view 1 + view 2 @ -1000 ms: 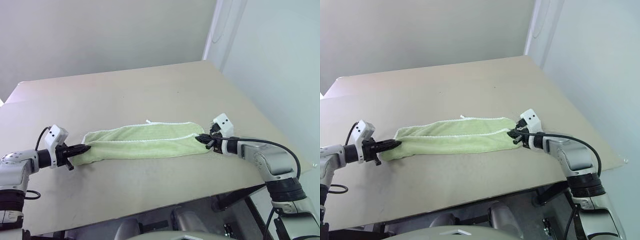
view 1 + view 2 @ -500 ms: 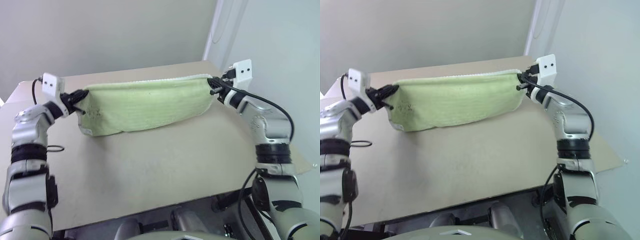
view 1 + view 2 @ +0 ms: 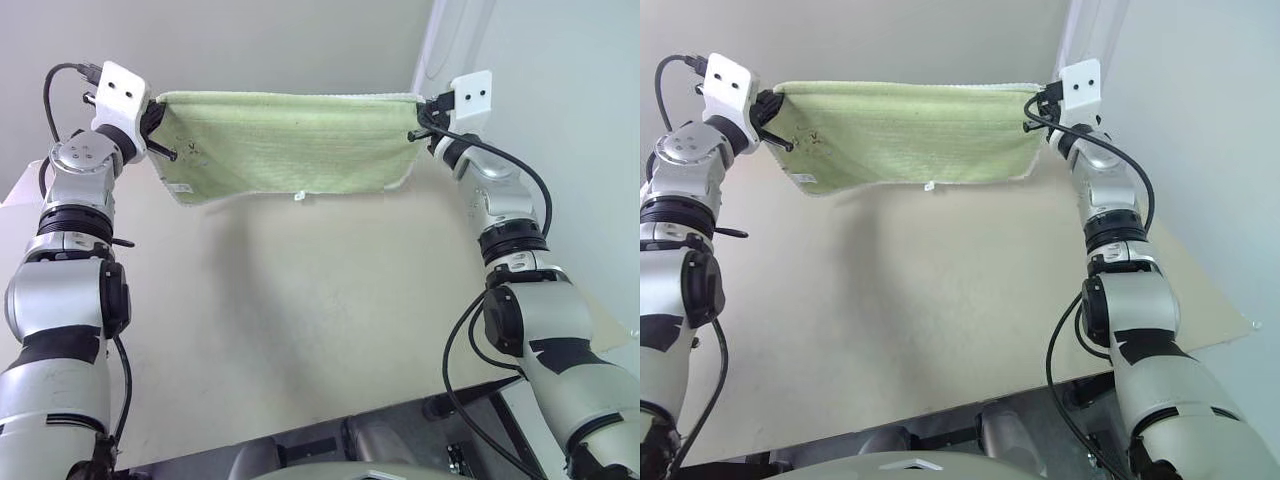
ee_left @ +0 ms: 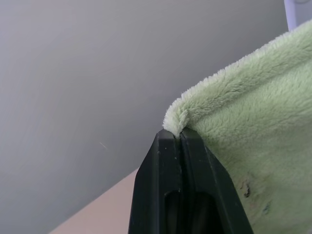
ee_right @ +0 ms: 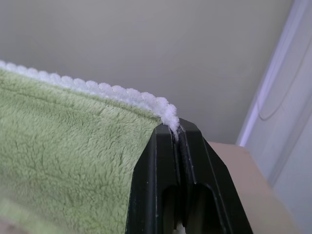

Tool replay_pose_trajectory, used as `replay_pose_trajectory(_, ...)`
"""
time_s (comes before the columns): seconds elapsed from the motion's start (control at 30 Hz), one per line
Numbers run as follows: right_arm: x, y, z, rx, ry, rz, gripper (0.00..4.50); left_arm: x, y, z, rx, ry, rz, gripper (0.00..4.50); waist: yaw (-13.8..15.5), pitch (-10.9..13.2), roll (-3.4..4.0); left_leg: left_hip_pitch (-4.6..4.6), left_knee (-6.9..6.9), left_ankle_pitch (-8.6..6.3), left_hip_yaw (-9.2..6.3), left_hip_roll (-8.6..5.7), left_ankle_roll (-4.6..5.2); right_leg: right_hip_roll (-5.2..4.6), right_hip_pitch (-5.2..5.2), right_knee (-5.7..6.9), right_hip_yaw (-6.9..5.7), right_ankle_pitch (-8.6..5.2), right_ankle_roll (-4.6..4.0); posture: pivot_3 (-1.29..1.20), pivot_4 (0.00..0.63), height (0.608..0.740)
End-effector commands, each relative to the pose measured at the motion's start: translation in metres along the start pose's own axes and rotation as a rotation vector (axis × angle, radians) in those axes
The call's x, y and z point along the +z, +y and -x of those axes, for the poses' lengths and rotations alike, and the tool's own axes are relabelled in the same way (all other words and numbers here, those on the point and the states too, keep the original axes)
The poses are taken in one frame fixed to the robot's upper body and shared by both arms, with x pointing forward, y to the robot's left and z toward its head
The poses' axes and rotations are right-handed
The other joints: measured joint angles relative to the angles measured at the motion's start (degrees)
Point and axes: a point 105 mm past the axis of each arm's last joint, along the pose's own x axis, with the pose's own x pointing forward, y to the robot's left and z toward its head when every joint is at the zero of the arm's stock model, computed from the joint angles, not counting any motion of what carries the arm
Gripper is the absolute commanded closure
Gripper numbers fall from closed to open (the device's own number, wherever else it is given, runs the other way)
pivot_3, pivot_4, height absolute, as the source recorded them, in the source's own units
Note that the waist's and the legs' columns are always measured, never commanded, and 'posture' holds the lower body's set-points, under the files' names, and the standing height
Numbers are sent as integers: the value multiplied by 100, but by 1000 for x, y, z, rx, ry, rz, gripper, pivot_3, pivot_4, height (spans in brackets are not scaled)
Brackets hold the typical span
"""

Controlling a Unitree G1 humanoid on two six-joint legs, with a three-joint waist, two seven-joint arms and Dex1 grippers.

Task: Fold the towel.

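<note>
Towel (image 3: 290, 145) hangs spread above the table (image 3: 300, 320), because I keep left gripper (image 4: 179, 139) and right gripper (image 5: 175, 130) pinched on its two upper corners, so it can fold evenly.

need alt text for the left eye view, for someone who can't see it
A pale green towel hangs stretched in the air above a beige table, pinched at its two upper corners by the left tool and the right tool. A small white tag dangles from its lower edge.
</note>
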Motion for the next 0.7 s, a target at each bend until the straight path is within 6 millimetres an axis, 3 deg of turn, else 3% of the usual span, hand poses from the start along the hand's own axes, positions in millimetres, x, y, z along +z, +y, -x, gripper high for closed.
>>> replay_pose_trajectory(0.03, -1, -16, 25, 5, -47, 25, 4463, -31, 8, 30, -75, 27, -26, 4500, -7, -8, 13, 4, -1, 0, 0, 0, 0, 0, 3, 1, 0, -1, 0, 0, 0, 740)
replay_pose_trajectory(0.2, -25, 10, 63, 115, 16, 3, 4463, -77, -24, 66, -293, 74, -42, 4500, -8, -6, 15, 6, 13, 1, -2, 1, 0, 2, 4, 21, -1, -6, -2, 0, 0, 740)
replay_pose_trajectory(0.33, -36, 33, 97, 214, 87, -36, 4463, -98, -40, 97, -397, 87, -7, 4500, 4, -7, 14, 9, 26, 1, -3, 3, 0, 4, 7, 28, -1, -6, -3, 0, 0, 740)
replay_pose_trajectory(0.7, -62, 82, 181, 483, 341, -101, 4463, -102, -74, 177, -613, 211, 96, 4500, 53, -7, 12, 27, 58, 1, -2, 11, 1, 5, 47, 26, -5, -34, -2, 0, 0, 740)
